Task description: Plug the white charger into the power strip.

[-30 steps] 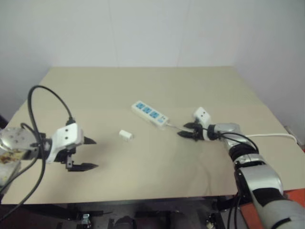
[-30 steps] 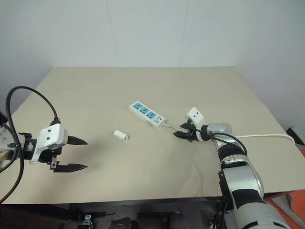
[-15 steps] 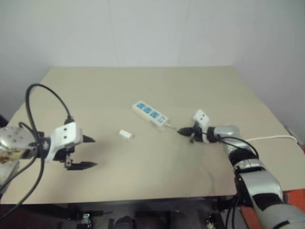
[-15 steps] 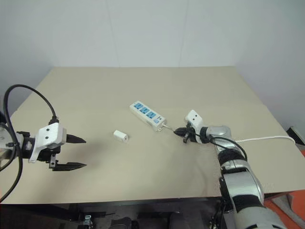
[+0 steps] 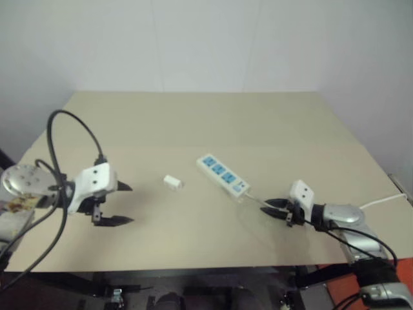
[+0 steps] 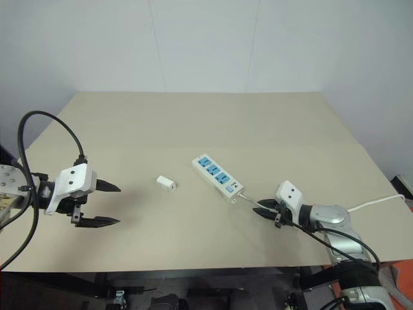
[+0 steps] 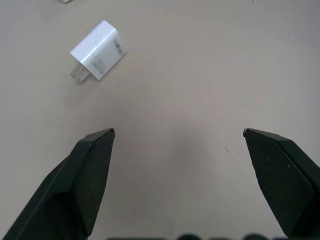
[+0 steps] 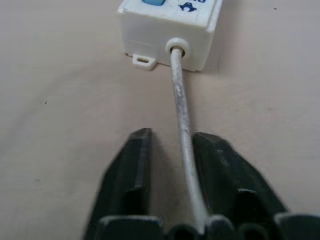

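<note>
Beige table carries little else. I see the power strip mid-table, lying diagonally, its cable between my right gripper's parted fingers. The white charger lies left, ahead of my wide-open left gripper.

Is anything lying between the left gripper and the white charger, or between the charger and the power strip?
Nothing visible does. Bare table separates the open left gripper from the white charger, and more bare table lies between the charger and the power strip. The strip's three sockets look unoccupied.
</note>
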Robot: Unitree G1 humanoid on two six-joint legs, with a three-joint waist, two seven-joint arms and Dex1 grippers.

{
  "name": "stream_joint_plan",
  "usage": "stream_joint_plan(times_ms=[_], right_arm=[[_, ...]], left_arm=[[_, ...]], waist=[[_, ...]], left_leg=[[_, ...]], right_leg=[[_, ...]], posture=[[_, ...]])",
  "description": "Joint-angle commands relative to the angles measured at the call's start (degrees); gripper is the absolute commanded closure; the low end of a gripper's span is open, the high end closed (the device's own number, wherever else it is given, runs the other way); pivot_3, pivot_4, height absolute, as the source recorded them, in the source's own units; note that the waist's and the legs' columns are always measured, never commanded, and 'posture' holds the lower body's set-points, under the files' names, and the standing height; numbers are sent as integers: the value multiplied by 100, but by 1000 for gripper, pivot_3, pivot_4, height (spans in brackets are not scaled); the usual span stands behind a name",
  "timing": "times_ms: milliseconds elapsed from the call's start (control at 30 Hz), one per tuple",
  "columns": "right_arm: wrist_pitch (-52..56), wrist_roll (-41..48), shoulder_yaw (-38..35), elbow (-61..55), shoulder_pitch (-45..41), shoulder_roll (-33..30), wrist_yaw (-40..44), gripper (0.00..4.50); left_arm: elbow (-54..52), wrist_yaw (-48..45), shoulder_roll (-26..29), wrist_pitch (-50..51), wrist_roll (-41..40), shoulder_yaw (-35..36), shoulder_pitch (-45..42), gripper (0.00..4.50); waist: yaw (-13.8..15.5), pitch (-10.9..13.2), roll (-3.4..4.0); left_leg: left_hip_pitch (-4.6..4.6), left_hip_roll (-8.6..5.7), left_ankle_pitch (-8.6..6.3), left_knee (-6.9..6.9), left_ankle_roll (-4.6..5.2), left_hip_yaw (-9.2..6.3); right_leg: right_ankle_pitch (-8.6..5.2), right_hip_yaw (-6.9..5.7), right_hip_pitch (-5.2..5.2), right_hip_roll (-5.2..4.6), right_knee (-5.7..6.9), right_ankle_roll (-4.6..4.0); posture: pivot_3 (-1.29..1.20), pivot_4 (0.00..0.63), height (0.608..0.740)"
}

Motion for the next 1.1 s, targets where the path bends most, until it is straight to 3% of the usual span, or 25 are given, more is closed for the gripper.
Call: stream_joint_plan(times_ms=[33,167,200,500,1100], right_arm=[[197,314,-298,-421,77,158,-378,1418],[252,556,-507,-931,245,399,-775,74],[328,636,-529,-1084,292,451,-846,28],[516,932,-653,-1603,319,1055,-1698,28],[465,596,47,-1000,87,1421,-1747,28]], left_arm=[[47,-50,30,-121,53,6,-104,0],[54,-62,37,-153,54,6,-78,0],[44,-60,34,-149,48,11,-71,0],[-29,18,-1,-107,40,27,-19,0],[-89,96,-22,-203,97,107,133,0]], waist=[[-1,0,0],[32,0,0],[47,0,0],[60,0,0],[55,0,0]], left_leg=[[-4,-1,0,0,0,0],[-28,-1,-1,-1,2,-7],[-31,-1,-2,-1,2,-9],[-28,-2,-2,-1,3,-7],[-27,-2,-2,0,3,-8]], right_leg=[[0,0,-4,-2,1,0],[0,-2,-24,-4,0,0],[0,-2,-27,-5,0,0],[0,-5,-22,-6,-1,1],[0,-6,-22,-5,0,1]], posture=[[0,150,740],[0,150,740],[0,150,740],[0,150,740],[0,150,740]])
